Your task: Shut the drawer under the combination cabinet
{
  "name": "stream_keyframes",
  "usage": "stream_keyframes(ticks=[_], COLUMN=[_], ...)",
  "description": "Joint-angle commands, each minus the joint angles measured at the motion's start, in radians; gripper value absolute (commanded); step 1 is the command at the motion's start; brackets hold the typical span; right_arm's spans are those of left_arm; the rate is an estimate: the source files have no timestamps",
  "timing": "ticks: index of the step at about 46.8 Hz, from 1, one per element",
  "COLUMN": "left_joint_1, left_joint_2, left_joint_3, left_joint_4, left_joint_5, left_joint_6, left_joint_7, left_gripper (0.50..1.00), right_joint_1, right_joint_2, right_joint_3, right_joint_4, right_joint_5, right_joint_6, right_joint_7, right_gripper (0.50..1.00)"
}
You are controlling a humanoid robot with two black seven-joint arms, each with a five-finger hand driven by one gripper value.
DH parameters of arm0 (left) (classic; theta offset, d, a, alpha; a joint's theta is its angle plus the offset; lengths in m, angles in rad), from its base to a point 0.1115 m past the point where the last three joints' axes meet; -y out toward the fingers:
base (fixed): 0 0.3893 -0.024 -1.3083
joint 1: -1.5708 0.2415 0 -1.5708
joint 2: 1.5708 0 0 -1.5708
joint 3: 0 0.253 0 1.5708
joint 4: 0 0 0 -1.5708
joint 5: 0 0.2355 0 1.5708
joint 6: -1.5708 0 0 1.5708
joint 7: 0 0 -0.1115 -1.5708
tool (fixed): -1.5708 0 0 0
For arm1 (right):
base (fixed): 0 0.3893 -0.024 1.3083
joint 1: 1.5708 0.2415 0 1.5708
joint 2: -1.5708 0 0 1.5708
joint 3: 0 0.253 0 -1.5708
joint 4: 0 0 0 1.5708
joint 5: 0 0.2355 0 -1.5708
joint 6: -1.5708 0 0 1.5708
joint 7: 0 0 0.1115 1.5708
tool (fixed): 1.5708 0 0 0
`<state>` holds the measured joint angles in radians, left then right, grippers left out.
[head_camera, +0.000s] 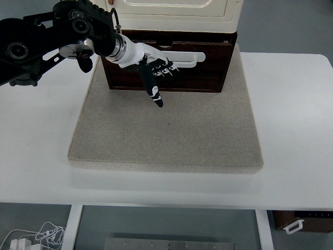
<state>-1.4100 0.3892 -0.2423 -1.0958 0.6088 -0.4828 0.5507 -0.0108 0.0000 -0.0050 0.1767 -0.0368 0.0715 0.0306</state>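
Observation:
A cream cabinet (174, 13) stands at the back of a grey mat, on a dark wooden base with a drawer (200, 75). The drawer front carries a white handle (190, 57) and sits nearly flush with the base. My left hand (156, 73) lies flat against the drawer front, fingers stretched along the handle, thumb pointing down toward the mat. It holds nothing. The left arm (47, 39) comes in from the upper left. The right arm is out of view.
The grey mat (166, 130) covers the middle of the white table (296, 114). A white cable and plug (31, 237) lie on the floor below the table's near edge.

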Motion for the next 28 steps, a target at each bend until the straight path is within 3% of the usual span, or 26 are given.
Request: stream_keyframes(ticks=[1,28], left_joint_1=[0.002,0.006], left_joint_2=[-0.003,-0.006], left_joint_3=[0.001,0.0], left_joint_4=[0.001,0.059], left_joint_5=[0.0,-0.001], left_joint_6=[0.0,0.027], left_joint_7=[0.0,-0.003], left_gripper=[0.999,0.999], right_joint_1=[0.0,0.0], right_joint_2=[0.0,0.0], right_joint_3=[0.0,0.0], right_joint_4=[0.0,0.0], right_joint_5=[0.0,0.0], right_joint_6=[-0.001,-0.001], right_joint_7=[0.0,0.0], right_gripper=[0.952,0.952])
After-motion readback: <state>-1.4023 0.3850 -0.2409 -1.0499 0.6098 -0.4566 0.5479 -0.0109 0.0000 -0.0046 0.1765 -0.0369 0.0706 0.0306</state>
